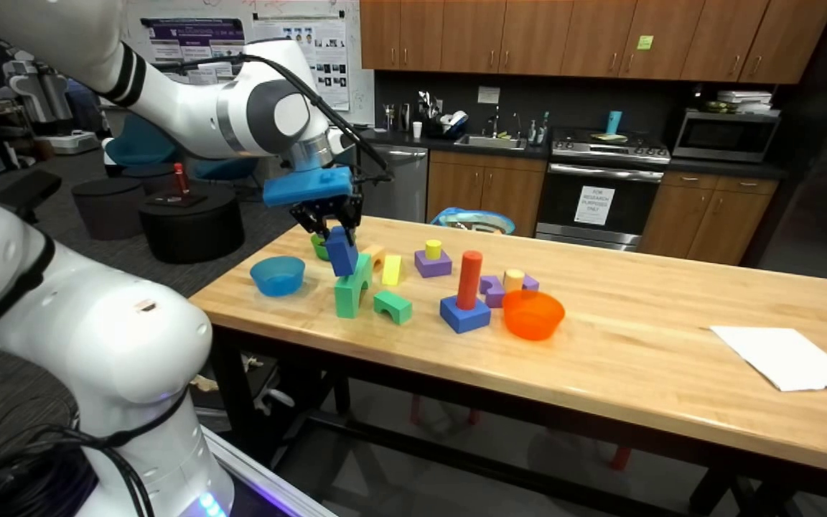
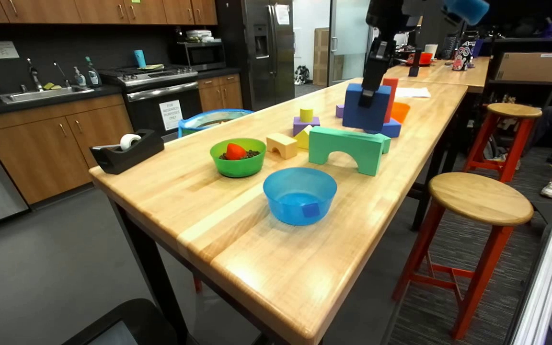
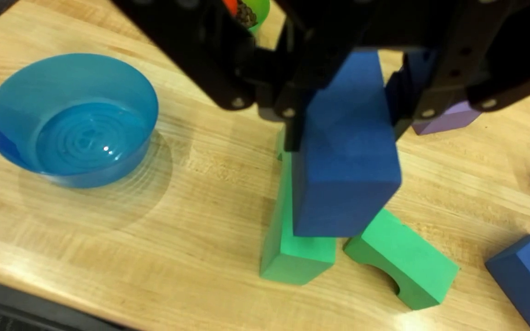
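My gripper (image 3: pixel 345 140) is closed around a blue rectangular block (image 3: pixel 348 184), one finger pressed to each side. In an exterior view the block (image 1: pixel 342 253) hangs below the fingers, over a large green arch (image 1: pixel 347 296). Whether block and arch touch cannot be told. The arch (image 2: pixel 338 139) stands on the table with its opening downward. Beside it lies a smaller green arch (image 3: pixel 407 257). A translucent blue bowl (image 3: pixel 95 138) sits on the arch's other side. The blue block partly covers the large arch in the wrist view.
On the wooden table (image 1: pixel 636 345) stand a red cylinder (image 1: pixel 469 276) on a blue block (image 1: pixel 465 316), an orange bowl (image 1: pixel 533 316), a purple block (image 1: pixel 433 266) under a yellow cylinder (image 1: pixel 433 248), and a yellow piece (image 1: pixel 391 271). A green bowl (image 2: pixel 238 167) and tape dispenser (image 2: pixel 130 151) are farther off.
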